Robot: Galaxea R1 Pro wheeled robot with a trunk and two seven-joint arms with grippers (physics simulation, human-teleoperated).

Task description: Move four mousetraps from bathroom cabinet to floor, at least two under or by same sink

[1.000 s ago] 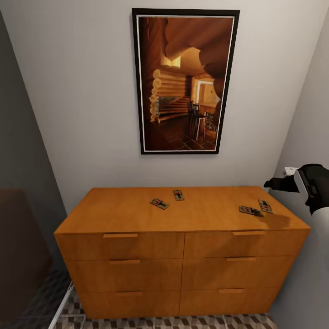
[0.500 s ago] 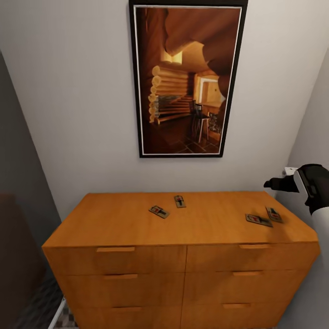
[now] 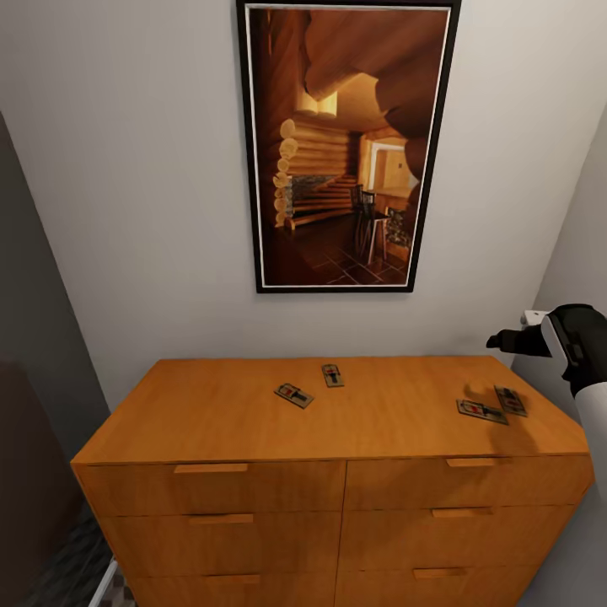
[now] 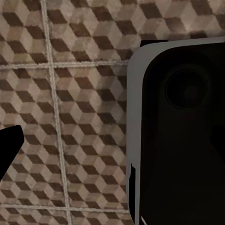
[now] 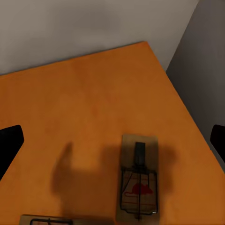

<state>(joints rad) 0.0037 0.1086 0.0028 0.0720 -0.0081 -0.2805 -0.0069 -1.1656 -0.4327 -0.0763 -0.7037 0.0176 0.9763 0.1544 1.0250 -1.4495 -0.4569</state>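
Bathroom walls frame the cabinet (image 3: 253, 413), where the right gripper (image 5: 112, 140), fingers spread wide and empty, hovers over the nearest of the mousetraps (image 5: 138, 180), which lies between and just below the fingertips, long axis across their gap; left gripper's state unclear.

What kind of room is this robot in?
Probably a narrow corner of a home, though which room is unclear: a wooden drawer chest stands against a plain wall under a framed picture, and the floor has cube-patterned tiles.
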